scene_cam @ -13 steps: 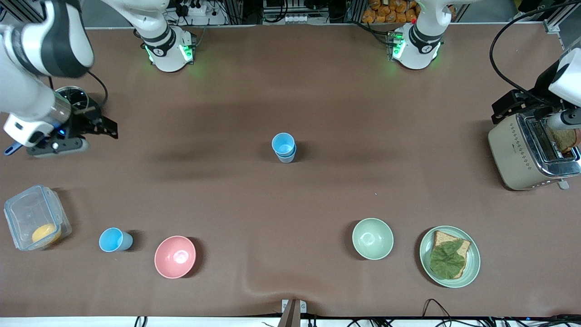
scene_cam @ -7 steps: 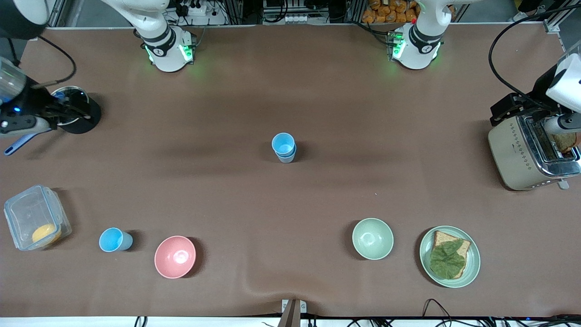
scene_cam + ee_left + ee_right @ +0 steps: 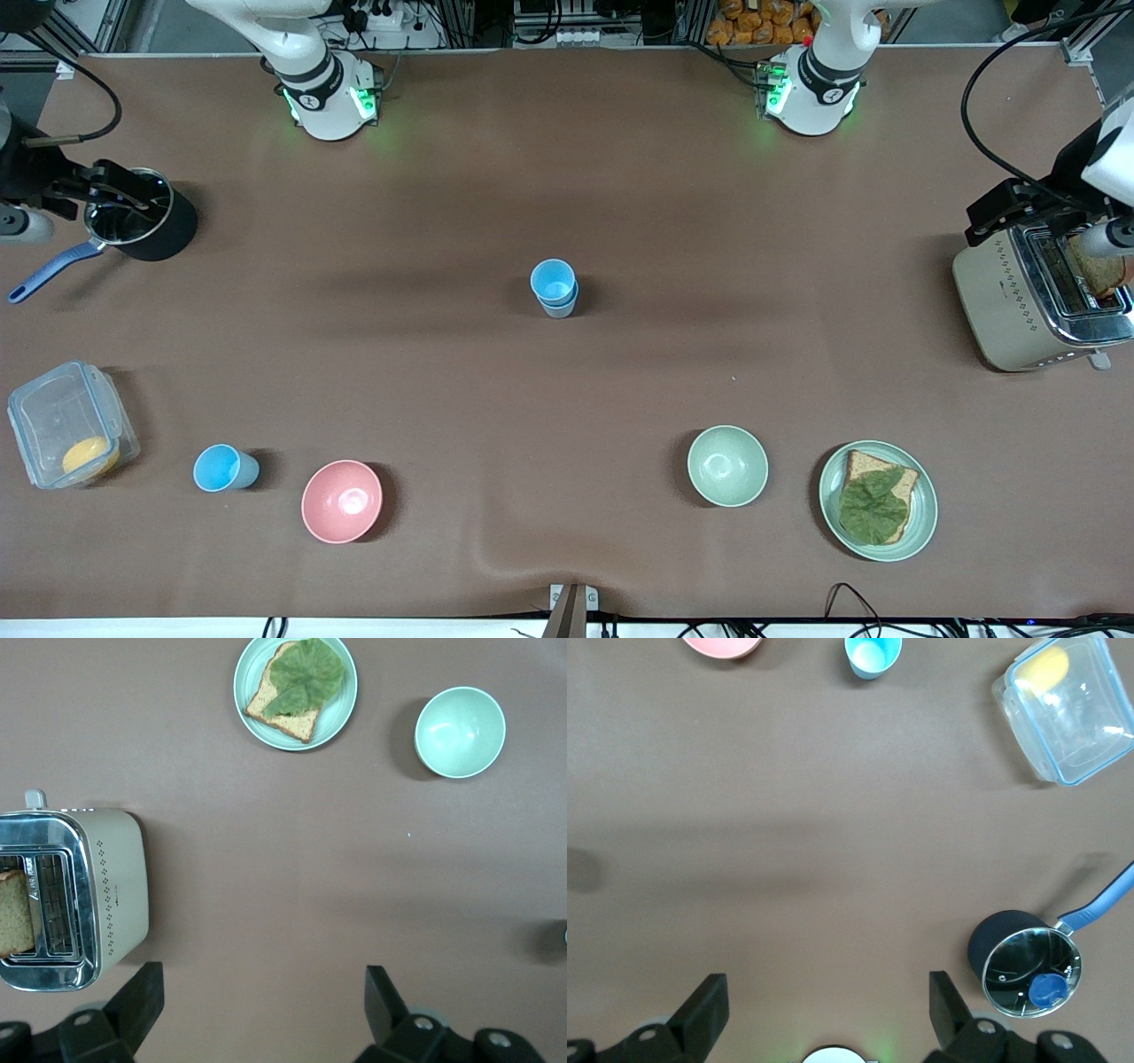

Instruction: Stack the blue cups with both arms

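Note:
Two blue cups (image 3: 555,287) stand stacked upright at the middle of the table. A single bright blue cup (image 3: 221,468) stands nearer the front camera toward the right arm's end, between a clear box and a pink bowl; it also shows in the right wrist view (image 3: 873,656). My right gripper (image 3: 124,188) is open and empty, high over the black pot; in its wrist view (image 3: 826,988) the fingers stand wide apart. My left gripper (image 3: 1005,213) is open and empty, high over the toaster's edge, with its fingers wide apart in its wrist view (image 3: 263,979).
A pink bowl (image 3: 342,501), a pale green bowl (image 3: 727,465) and a plate with bread and lettuce (image 3: 877,501) stand along the near side. A toaster (image 3: 1036,297) is at the left arm's end. A black pot (image 3: 146,226) and a clear box (image 3: 71,425) are at the right arm's end.
My right arm has drawn back toward its end of the table and now hangs over the black pot. The left arm has barely shifted. The cups have not moved.

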### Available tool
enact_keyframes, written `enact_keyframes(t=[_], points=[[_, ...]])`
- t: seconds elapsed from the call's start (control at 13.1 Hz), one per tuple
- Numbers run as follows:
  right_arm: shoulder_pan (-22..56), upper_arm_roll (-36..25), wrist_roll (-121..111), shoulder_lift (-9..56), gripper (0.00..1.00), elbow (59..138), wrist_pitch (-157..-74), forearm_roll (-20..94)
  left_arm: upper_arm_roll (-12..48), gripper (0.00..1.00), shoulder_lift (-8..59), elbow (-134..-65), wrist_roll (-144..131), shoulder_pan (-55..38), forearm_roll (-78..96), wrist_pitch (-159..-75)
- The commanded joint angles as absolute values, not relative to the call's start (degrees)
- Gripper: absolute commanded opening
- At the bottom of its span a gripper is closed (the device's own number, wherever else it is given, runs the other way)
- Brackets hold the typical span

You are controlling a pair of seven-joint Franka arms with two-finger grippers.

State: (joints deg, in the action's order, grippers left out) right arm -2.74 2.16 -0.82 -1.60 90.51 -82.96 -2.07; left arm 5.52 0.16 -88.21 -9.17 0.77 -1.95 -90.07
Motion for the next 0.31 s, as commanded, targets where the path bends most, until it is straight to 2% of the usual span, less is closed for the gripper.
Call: enact_keyframes(t=[0.0, 0.23], points=[[-0.27, -0.35, 0.09, 3.42, 1.0, 81.31, -78.93, -2.9, 5.45, 1.0, 0.88, -86.48, -8.08, 0.97, -0.35, -88.95], [1.66, -2.98, 0.09, 2.64, 1.0, 81.65, -79.36, -1.67, 5.45, 1.0, 0.88, -86.48, -8.61, 0.97, -0.18, -88.95]])
